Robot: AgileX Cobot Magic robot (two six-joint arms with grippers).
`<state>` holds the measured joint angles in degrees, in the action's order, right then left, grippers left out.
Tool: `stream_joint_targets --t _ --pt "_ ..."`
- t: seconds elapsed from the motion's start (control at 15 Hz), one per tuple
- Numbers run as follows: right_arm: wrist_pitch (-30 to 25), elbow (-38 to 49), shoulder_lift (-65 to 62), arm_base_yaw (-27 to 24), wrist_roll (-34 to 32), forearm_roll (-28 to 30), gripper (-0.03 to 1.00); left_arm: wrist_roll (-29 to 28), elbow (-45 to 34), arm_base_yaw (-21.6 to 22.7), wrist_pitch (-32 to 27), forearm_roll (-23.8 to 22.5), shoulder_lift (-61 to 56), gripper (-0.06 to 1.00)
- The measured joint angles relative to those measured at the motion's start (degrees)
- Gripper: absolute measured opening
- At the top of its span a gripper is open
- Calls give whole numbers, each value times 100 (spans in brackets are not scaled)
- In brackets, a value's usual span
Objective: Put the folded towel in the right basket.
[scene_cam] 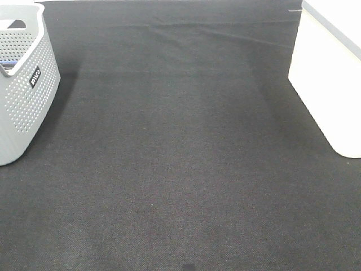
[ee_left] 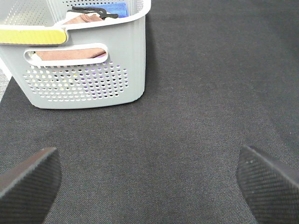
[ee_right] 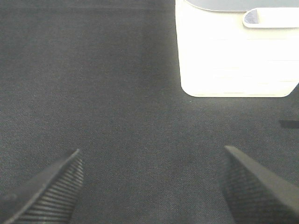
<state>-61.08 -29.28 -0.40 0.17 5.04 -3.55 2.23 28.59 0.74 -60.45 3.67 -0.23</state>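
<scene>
A grey perforated basket stands at the left edge of the dark cloth; in the left wrist view it holds folded towels, a brownish one showing through the handle slot and a blue one behind. A white basket stands at the right edge and shows in the right wrist view. My left gripper is open and empty above bare cloth, short of the grey basket. My right gripper is open and empty above bare cloth, short of the white basket. Neither arm shows in the high view.
A dark grey cloth covers the table between the two baskets. A black hanger-like piece lies on the towels in the grey basket. A yellow strip runs along its near rim.
</scene>
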Motion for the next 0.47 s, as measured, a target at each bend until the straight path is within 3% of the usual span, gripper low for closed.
stream_joint_targets --t 0.47 --pt "0 0 0 0 0 -11 76 0 0 0 0 0 0 97"
